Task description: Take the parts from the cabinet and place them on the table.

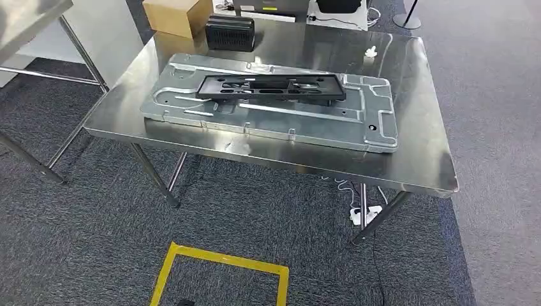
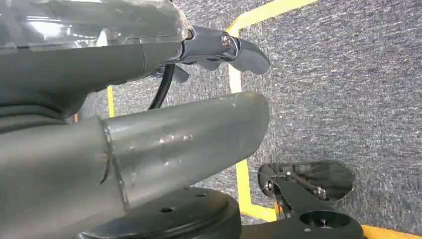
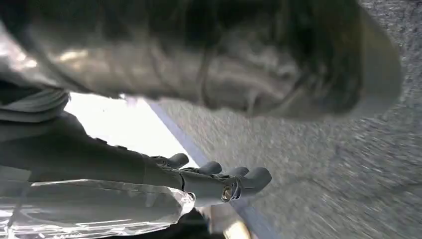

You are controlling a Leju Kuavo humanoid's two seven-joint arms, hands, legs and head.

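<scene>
While the robot stands back from the steel table (image 1: 421, 159), two parts already lie on it: a wide grey sheet-metal panel (image 1: 300, 124) flat across the middle, and a long black plastic frame (image 1: 271, 87) resting on top of it, toward the panel's twelve o'clock edge. Beyond them, at about eleven o'clock on the tabletop, sits a ribbed black box (image 1: 229, 32), with a small white piece (image 1: 370, 51) out near one o'clock. A cardboard box (image 1: 175, 16) sits on the table's far left corner. On the carpet at six o'clock is a yellow taped square (image 1: 220, 271).

The left robot hand (image 2: 226, 50) hangs over the carpet, fingers held straight and apart, nothing in it. The right robot hand (image 3: 219, 181) hangs likewise, fingers loosely apart and empty, though that view is blurred.

I'd judge the panel stiff, fairly heavy and thin-edged, awkward for one hand; it wants both hands on the short ends. The frame looks light and rigid, with openings that offer grip, best held near its middle so it stays level.
</scene>
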